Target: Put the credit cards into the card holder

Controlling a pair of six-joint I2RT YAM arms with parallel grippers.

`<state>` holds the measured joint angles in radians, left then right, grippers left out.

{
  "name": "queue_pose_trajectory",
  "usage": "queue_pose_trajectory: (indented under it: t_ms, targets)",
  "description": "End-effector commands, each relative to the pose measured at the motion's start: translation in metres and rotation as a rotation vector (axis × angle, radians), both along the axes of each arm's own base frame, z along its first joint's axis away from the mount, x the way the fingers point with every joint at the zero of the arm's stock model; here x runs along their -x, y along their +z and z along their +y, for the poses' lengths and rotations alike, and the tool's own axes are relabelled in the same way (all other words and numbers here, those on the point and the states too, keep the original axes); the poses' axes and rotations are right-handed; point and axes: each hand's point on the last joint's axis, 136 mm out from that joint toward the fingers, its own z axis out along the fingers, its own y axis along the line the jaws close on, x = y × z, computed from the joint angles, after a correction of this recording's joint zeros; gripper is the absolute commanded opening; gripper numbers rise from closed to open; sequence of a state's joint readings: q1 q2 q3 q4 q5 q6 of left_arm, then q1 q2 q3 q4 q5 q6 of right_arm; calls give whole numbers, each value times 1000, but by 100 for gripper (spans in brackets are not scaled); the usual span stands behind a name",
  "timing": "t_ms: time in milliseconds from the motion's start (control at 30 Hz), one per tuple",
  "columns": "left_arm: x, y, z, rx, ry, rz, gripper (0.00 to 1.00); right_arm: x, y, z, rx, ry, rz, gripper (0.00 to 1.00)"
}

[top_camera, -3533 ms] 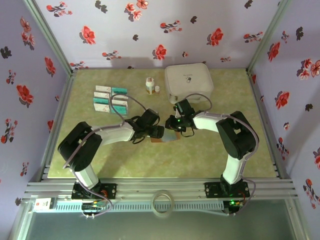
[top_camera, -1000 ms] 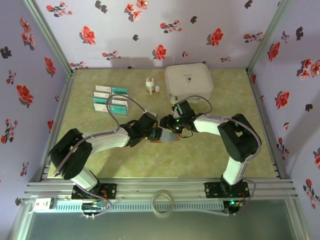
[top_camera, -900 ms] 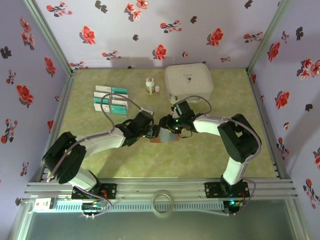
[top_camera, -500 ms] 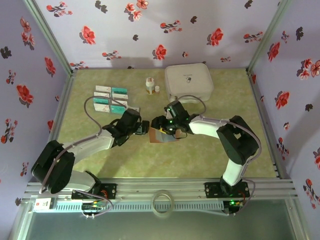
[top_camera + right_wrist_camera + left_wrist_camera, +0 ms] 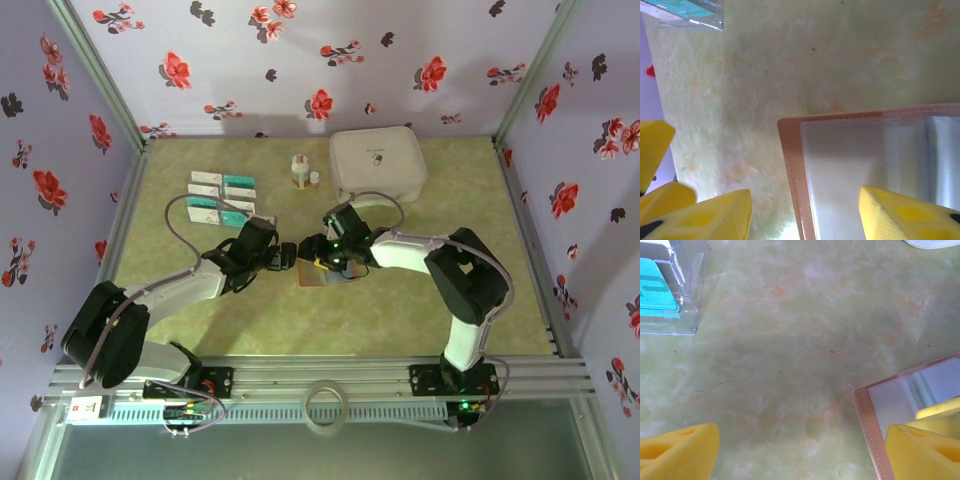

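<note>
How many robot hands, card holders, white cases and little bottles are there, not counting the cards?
robot hands: 2, the left hand and the right hand
card holder: 1
white zip case: 1
little bottles: 2
total: 6

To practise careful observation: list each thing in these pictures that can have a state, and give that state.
Reddish-brown leather-like card holder: lying open, clear pocket up.
White and teal credit cards: propped up in rows, outside the holder.
Large white rounded-square zip case: closed.
Small white bottle: upright.
Left gripper: open, empty.
Right gripper: open, straddling the holder's edge.
</note>
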<state>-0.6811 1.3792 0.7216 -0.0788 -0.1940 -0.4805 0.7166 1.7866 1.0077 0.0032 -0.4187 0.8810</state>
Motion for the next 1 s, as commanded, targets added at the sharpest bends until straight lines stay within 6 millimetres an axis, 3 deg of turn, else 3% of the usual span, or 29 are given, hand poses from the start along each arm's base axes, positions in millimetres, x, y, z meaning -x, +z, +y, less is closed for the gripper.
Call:
queue_pose_trajectory:
  t_ms: [0,133,267,400,667,967]
  targets:
    - [-7,9,-12,31,-17,4,87,-10,41,-23,44,-7,-121,58]
    - [-11,14,-22,20,-44,7,88,-16,38,-78,185,-75,-152,58]
    - [-15,9,-33,-17,-74,30,89,-18,23,-134,359,-138,-154,58]
    - [-17,-6,-42,-68,-100,76,90,-18,5,-164,477,-157,-143,58]
    - [-17,-32,-50,-137,-133,139,92,-20,-26,-163,493,-119,-94,53]
    - [-9,-50,-52,-142,-155,177,92,-12,-37,-151,442,-58,-57,2]
